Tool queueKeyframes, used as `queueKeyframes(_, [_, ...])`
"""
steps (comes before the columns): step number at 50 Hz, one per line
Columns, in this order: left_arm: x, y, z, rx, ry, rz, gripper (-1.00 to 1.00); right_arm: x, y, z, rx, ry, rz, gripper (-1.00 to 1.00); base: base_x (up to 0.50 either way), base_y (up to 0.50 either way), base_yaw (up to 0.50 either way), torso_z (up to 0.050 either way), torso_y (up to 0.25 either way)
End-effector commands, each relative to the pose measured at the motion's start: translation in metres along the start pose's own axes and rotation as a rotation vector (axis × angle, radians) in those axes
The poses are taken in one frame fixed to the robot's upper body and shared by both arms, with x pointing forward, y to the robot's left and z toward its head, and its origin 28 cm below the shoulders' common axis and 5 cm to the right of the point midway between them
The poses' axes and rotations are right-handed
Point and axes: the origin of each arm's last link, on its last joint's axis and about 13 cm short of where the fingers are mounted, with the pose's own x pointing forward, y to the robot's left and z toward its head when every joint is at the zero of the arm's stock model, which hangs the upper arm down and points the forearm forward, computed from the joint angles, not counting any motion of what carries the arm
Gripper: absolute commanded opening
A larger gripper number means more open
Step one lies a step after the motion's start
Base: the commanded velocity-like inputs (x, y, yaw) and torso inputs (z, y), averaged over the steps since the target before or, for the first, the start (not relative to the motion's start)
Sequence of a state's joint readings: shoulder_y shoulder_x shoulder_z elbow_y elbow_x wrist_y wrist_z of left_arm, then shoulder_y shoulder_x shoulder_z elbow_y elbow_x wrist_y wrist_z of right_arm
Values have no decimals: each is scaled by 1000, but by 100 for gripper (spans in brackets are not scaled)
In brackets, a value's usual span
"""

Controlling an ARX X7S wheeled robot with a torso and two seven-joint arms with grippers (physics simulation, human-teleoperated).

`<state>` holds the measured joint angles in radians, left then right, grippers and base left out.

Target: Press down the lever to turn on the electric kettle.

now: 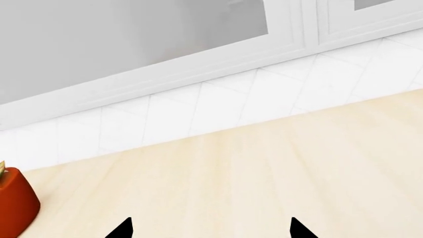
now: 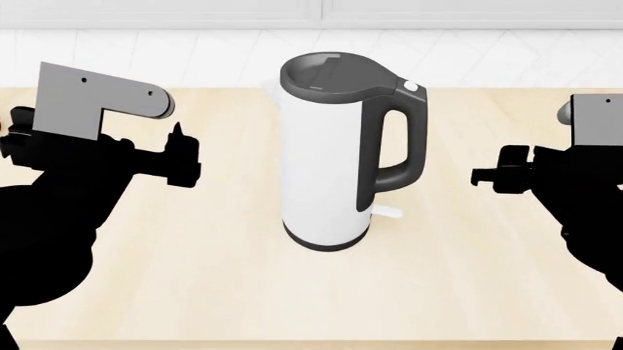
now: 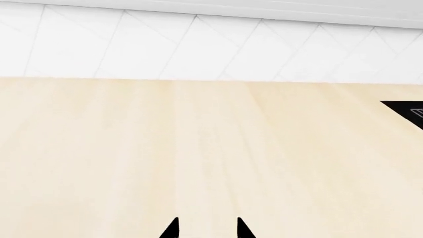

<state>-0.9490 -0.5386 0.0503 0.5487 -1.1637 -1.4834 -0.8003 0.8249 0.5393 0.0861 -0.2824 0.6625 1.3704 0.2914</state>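
The electric kettle (image 2: 322, 168) stands upright in the middle of the wooden counter, white with a dark grey lid and a loop handle facing right. The lever (image 2: 389, 213) is a small white tab jutting right from the kettle's bottom, below the handle. My left gripper (image 2: 180, 157) hovers left of the kettle, apart from it; its tips (image 1: 210, 229) stand wide apart and empty. My right gripper (image 2: 484, 175) hovers right of the handle, above the lever's height and apart from it; its tips (image 3: 207, 229) stand with a narrow gap, empty. Neither wrist view shows the kettle.
A red pot (image 1: 15, 203) with a plant stands on the counter (image 2: 195, 292) to the left. A white tiled wall (image 2: 146, 58) and white cabinets run along the back. A dark object (image 3: 404, 111) shows at one edge of the right wrist view.
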Motion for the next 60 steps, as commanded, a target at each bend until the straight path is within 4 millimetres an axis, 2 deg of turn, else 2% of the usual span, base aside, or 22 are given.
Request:
queueKeyframes(1, [-1,1,0,3,-1,6,100,-7,-4,-6,-38,-24,25,-100,0,0,0,0,0])
queueKeyframes(16, [-2,2,1,5,-3,12,100,-23,26,-20,-114,-35,177,-100,0,0,0,0,0])
queueKeyframes(30, [-4,2,2,3,-6,19,100,-25,39,-43,-126,-25,239,-100,0,0,0,0,0])
queueKeyframes(60, [-5,3,-1,0,-3,25,100,-34,61,-50,-163,-36,365,-100,0,0,0,0,0])
